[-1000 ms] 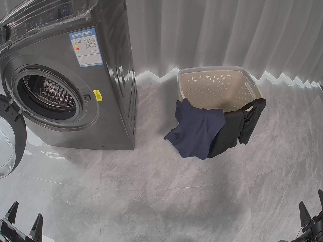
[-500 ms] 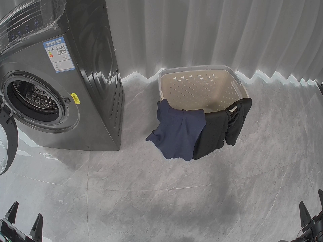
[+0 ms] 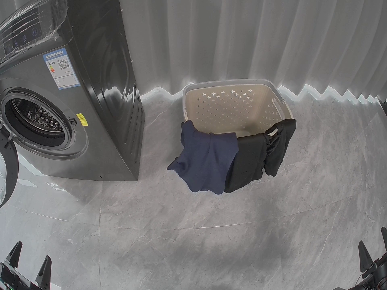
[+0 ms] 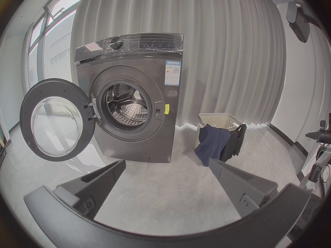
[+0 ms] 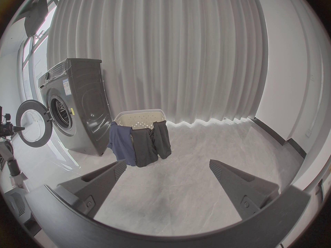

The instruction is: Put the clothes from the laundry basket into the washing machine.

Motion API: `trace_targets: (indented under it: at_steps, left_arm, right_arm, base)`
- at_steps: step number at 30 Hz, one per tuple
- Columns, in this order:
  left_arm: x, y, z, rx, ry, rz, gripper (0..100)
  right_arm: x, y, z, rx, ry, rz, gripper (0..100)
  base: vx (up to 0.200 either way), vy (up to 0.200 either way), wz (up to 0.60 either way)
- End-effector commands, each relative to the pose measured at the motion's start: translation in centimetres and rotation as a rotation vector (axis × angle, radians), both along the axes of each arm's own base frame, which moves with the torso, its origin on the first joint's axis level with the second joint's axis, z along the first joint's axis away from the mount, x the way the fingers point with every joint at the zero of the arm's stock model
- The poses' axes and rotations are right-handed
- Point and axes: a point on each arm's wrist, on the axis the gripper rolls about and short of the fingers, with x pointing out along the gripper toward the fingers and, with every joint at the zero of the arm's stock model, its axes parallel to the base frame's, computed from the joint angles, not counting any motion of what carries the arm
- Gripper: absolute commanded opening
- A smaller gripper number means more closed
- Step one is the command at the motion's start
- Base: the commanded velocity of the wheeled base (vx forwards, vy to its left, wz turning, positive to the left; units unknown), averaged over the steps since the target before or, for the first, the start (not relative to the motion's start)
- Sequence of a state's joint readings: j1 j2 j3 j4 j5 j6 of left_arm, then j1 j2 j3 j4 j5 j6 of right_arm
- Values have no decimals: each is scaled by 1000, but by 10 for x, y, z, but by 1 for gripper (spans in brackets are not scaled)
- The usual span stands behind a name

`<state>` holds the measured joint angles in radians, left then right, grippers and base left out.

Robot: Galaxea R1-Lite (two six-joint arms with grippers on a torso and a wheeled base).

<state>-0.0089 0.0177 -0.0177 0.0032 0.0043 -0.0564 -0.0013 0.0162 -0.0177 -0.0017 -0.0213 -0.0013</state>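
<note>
L gripper [image 4: 166,161] & R gripper [image 5: 167,162] were spread wide, empty. Basket [image 3: 225,83] w/ clothes [image 3: 205,160] sat at 12 o'clock; washing machine [image 3: 100,81] at 10.

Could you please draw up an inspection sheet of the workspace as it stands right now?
Surface: grey tiled floor, glossy, nothing spilled that I can see.
Job's things: washing machine with its door swung wide open and no clothes seen in the drum; basket beside it, apart from it; navy garment and black clothes draped over the basket's near rim, hanging down to the floor.
Clutter: nothing seen.
Grippers: left gripper and right gripper both open, holding nothing, well short of the basket.
Cables: thin ones looping on my own arms.
Surroundings: pale curtain behind the machine and basket.
</note>
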Motion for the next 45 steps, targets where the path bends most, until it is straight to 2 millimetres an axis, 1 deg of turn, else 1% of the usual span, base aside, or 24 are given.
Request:
trace_targets:
  at_steps: [1, 11, 23, 29, 41, 45]
  left_arm:
    - [0, 0, -5, 0, 3, 0, 100]
    - [0, 0, -5, 0, 3, 0, 100]
    - [0, 0, -5, 0, 3, 0, 100]
    - [0, 0, -5, 0, 3, 0, 100]
    - [0, 0, -5, -2, 3, 0, 100]
    - [0, 0, -5, -2, 3, 2, 100]
  right_arm:
    - [1, 0, -5, 0, 11, 0, 100]
    - [1, 0, -5, 0, 11, 0, 100]
    - [1, 0, -5, 0, 11, 0, 100]
    - [1, 0, -5, 0, 11, 0, 100]
    - [1, 0, -5, 0, 11, 0, 100]
    - [1, 0, -5, 0, 11, 0, 100]
  base:
    - [0, -200, 0]
    - [0, -20, 0]
    - [200, 0, 0]
    - [0, 0, 0]
    - [0, -200, 0]
    - [0, 0, 0]
